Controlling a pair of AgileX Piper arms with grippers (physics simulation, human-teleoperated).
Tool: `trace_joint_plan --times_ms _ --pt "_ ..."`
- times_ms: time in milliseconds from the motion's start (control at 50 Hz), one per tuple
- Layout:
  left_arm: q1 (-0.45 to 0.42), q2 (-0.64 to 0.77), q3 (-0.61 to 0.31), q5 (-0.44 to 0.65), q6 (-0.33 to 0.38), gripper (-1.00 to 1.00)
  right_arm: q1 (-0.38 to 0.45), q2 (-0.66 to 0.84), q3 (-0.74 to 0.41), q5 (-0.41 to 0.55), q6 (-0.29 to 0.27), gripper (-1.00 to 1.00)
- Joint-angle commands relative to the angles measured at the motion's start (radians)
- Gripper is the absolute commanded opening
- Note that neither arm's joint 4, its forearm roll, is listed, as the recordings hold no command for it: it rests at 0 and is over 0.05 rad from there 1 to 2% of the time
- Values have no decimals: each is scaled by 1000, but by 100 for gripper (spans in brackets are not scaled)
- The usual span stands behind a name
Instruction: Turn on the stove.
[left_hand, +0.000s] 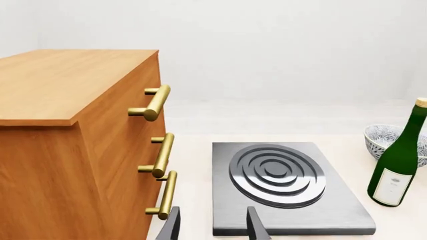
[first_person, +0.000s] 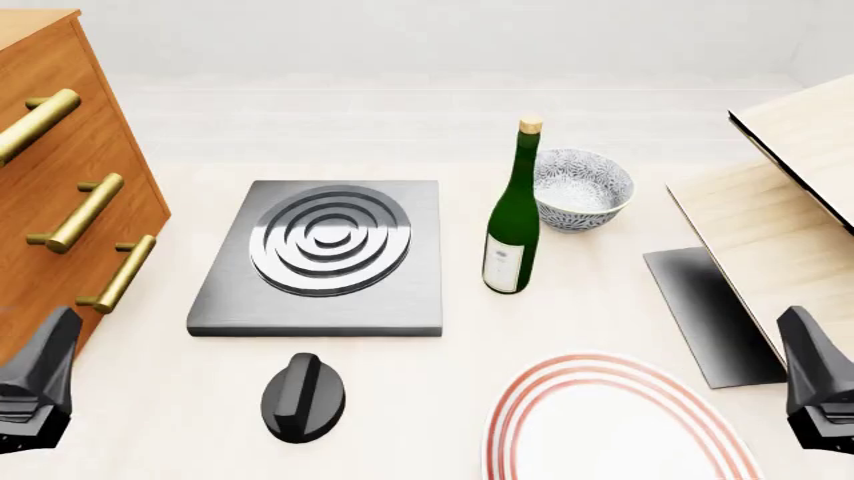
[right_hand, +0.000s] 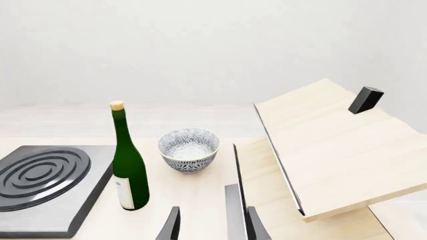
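At the near edge of the front view, the left gripper and the right gripper are seen low at either side, apart from everything on the counter; in each wrist view the two fingers are parted with nothing between them. Nearest on the counter a black oval knob with a raised ridge along its middle is set, with a red-ringed white plate to its right. Just beyond the knob, and separate from it, the stove lies flat: a square dark-grey slab bearing concentric silver burner rings. A wooden drawer chest with brass handles is placed at its left. At its right a green bottle stands upright, with a patterned bowl just behind. Further right a flat dark panel and pale wooden boards are seen.
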Motion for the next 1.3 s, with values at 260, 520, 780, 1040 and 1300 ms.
trace_joint_plan --times_ms 260,520,780,1040,1300 --pt "-13 201 -13 -117 59 100 1 1 -3 2 0 100" --pt "-63 362 -205 42 113 100 1 -1 -3 5 0 100" --pt "-180 443 -333 197 125 100 1 1 -1 1 0 100" --pt "-257 576 -421 292 108 100 1 2 -2 1 0 100" --pt "-310 644 -438 317 82 100 1 -4 -9 13 0 100"
